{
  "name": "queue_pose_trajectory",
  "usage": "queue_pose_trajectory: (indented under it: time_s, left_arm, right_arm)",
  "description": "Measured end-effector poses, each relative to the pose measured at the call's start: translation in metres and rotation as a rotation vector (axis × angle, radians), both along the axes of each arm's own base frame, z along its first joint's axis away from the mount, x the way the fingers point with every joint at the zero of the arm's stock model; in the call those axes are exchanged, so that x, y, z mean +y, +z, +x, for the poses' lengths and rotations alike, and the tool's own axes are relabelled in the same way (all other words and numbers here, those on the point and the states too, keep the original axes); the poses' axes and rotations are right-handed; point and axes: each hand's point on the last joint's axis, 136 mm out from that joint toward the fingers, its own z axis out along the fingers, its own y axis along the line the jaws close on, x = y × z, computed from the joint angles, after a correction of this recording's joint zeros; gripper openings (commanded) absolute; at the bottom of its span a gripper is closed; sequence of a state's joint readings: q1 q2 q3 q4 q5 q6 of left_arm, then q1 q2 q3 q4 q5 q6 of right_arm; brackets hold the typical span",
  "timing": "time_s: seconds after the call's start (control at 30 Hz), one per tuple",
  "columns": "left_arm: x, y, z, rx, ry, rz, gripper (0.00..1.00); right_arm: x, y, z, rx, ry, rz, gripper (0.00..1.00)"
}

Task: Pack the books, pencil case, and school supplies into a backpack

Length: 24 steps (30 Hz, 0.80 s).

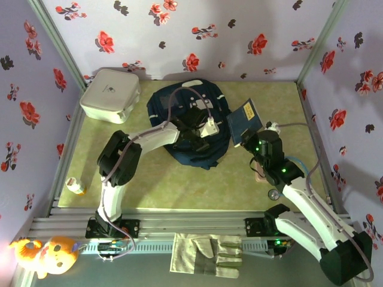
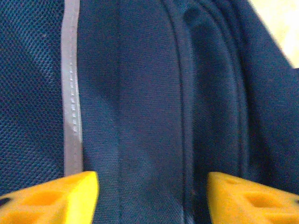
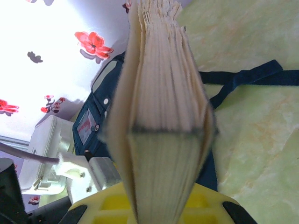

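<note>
The navy backpack [image 1: 179,113] lies flat at the middle back of the table. My left gripper [image 1: 202,128] hovers low over its right half. In the left wrist view its yellow fingers [image 2: 70,196] stand apart, open, close above the navy fabric of the backpack [image 2: 140,107], beside a grey stripe [image 2: 71,102]. My right gripper [image 1: 254,140] is shut on a blue book [image 1: 245,118], held upright just right of the backpack. The book's page edges [image 3: 161,116] run up from the right gripper [image 3: 156,207]. A pale pink edge of the pencil case [image 1: 259,174] peeks from under the right arm.
A white square box [image 1: 111,95] sits at the back left, beside the backpack. A small white and orange bottle [image 1: 76,186] lies near the front left edge. A backpack strap [image 3: 252,77] trails over the green table. A work glove [image 1: 209,252] lies in front of the arm bases.
</note>
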State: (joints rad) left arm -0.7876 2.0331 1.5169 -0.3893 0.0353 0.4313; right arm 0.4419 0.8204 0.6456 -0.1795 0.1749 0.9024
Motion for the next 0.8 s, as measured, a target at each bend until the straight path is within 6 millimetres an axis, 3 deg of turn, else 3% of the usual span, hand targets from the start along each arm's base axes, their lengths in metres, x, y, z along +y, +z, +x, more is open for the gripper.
queue_pose_trajectory:
  time_s: [0.23, 0.4, 0.53, 0.67, 0.8]
  left_arm:
    - [0.003, -0.005, 0.009, -0.055, 0.022, 0.05, 0.24]
    - [0.003, 0.004, 0.015, -0.094, 0.043, 0.036, 0.14]
    - [0.007, 0.035, 0.016, -0.145, 0.077, -0.022, 0.01]
    - [0.011, 0.08, 0.022, -0.211, 0.131, -0.102, 0.0]
    - [0.017, 0.108, 0.028, -0.236, 0.192, -0.163, 0.0]
  right_arm:
    - [-0.012, 0.005, -0.008, -0.006, -0.042, 0.001, 0.11]
    - [-0.018, 0.008, -0.014, -0.018, -0.06, 0.0, 0.11]
    - [-0.024, 0.008, -0.02, -0.024, -0.075, 0.004, 0.12]
    - [-0.026, 0.001, -0.024, -0.017, -0.08, 0.003, 0.12]
    - [-0.025, -0.009, -0.026, 0.009, -0.073, 0.012, 0.12]
